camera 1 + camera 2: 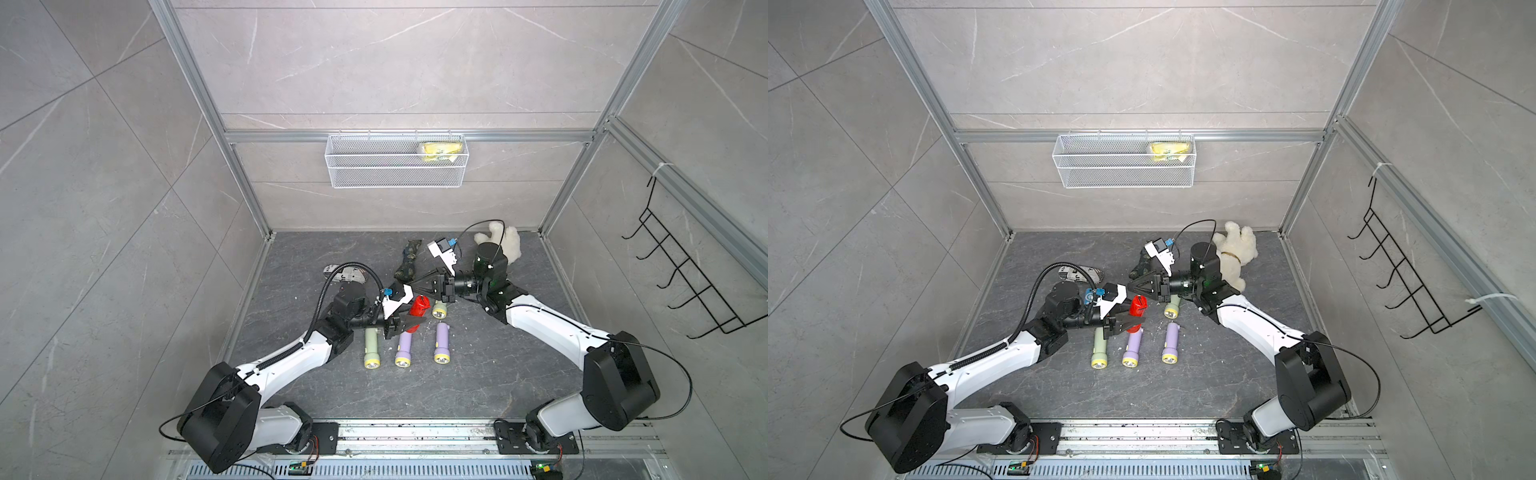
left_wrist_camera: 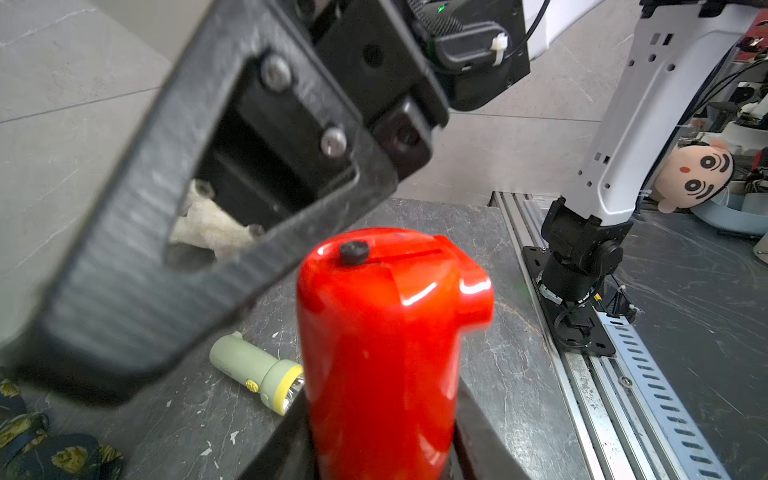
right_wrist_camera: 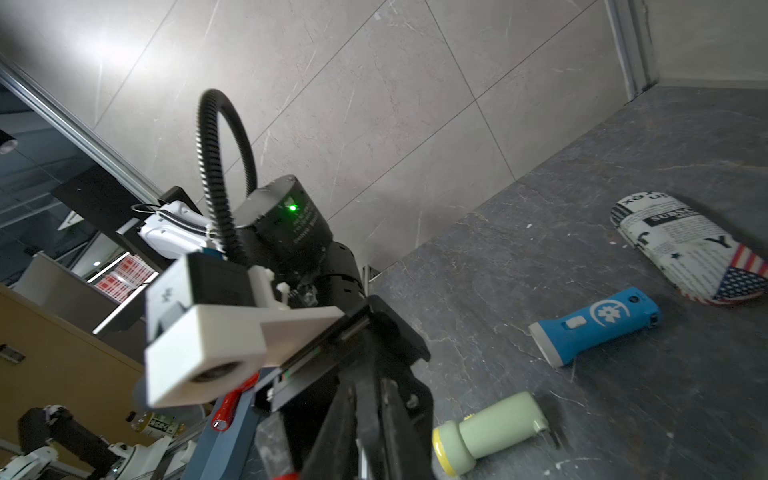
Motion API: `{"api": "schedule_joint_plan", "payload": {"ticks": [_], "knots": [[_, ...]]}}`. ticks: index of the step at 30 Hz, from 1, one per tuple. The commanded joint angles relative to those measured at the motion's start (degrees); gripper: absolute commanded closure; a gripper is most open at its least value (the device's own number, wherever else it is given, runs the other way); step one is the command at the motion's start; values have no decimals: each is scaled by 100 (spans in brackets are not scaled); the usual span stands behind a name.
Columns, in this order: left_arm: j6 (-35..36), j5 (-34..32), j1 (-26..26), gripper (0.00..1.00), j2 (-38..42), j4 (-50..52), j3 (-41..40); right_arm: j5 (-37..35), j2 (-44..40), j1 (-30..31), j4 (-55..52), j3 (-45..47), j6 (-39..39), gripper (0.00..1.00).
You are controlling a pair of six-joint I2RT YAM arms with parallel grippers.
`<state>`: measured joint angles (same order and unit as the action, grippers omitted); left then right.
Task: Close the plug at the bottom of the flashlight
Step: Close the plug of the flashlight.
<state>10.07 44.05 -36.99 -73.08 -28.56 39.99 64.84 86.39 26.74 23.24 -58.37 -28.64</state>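
A red flashlight (image 1: 419, 306) (image 1: 1137, 306) (image 2: 382, 332) stands upright above the dark floor, bottom end up. My left gripper (image 1: 415, 322) (image 1: 1133, 323) (image 2: 382, 415) is shut on its body, one finger on each side. A small black plug (image 2: 354, 252) sits on the flashlight's upper end face, beside a slot. My right gripper (image 1: 413, 287) (image 1: 1130, 286) (image 3: 368, 382) hovers just beside and above that end, its jaws drawn together with nothing visible between them. In the left wrist view its finger fills the space next to the plug without covering it.
On the floor lie a green flashlight (image 1: 371, 349), two purple ones (image 1: 403, 351) (image 1: 441, 347), a small green one (image 1: 439, 309) and a blue one (image 3: 598, 326). A printed pouch (image 1: 345, 274), dark cloth (image 1: 407, 262) and plush toy (image 1: 503, 245) lie behind. A wire basket (image 1: 397, 162) hangs on the wall.
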Motion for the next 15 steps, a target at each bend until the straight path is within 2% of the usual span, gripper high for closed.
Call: {"api": "schedule_joint_plan", "payload": {"ticks": [1,5,10,12,15], "knots": [[117,15,17,100,307,-604,304,-958,-258,-55,-1352,-105,665,76],[145,-58,17,100,338,-539,290,-2408,-521,-149,-2602,-390,1214,71],[161,-302,17,100,265,-296,365,-3245,-623,-147,-3334,-504,1442,65],[78,-547,17,100,193,-107,449,-3660,-623,-149,-3600,-530,1467,65],[-89,-1382,17,100,34,455,652,-4426,-624,-152,-3962,-527,1467,60]]}}
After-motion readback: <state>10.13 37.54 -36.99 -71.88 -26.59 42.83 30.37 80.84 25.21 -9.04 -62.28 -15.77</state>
